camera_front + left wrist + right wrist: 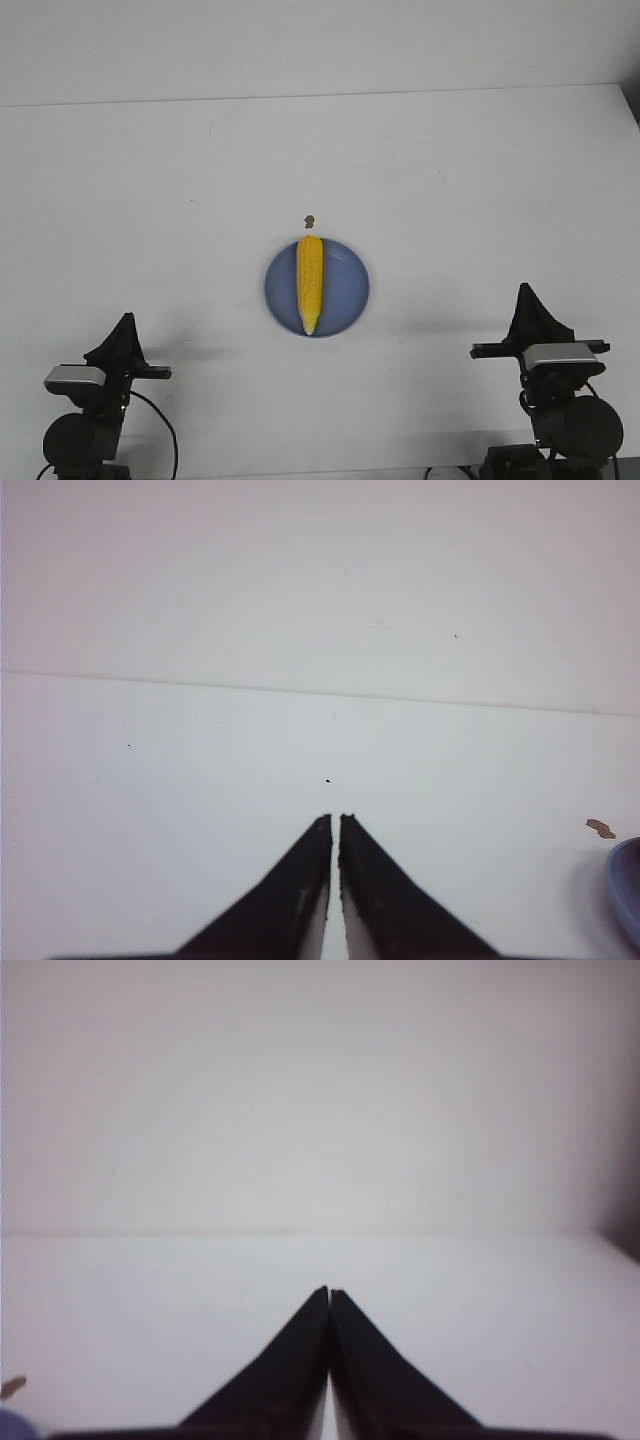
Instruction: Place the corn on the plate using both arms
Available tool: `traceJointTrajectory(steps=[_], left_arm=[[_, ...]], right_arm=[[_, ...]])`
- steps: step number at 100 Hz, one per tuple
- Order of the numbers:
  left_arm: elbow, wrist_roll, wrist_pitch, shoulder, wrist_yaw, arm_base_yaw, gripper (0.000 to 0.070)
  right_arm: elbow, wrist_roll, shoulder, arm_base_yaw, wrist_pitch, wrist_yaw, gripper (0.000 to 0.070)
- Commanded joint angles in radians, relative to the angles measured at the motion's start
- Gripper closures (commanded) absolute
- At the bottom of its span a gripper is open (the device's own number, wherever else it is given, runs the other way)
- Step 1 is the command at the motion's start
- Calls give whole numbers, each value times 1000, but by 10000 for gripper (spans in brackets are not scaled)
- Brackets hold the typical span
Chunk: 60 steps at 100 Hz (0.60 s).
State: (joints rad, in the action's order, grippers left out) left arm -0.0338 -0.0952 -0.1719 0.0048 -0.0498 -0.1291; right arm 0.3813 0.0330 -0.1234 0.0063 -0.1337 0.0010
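The corn (310, 284) lies along the middle of the plate (345, 290) on the white table (150, 200), pointed end toward the near edge. The left gripper (335, 820) and right gripper (329, 1291) sit well apart from it at the near corners, fingers pressed together, holding nothing

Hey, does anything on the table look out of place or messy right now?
Only one thing: a small brown scrap lies on the white table just beyond the plate's far rim, like a stray crumb or chip. Otherwise, the corn lies neatly across the plate.
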Motion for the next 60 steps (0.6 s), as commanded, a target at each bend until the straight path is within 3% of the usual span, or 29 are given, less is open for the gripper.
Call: traceJointTrajectory(steps=[1,33,60], left_arm=[[20,6,-10,-2,1,-1,685],[20,6,-10,-2,1,-2,685],[20,6,-10,-2,1,-1,685]], right_arm=[[-50,-10,34,0,55,0,700],[-213,-10,122,-1,99,-1,700],[-343,5,122,-1,270,-1,700]])
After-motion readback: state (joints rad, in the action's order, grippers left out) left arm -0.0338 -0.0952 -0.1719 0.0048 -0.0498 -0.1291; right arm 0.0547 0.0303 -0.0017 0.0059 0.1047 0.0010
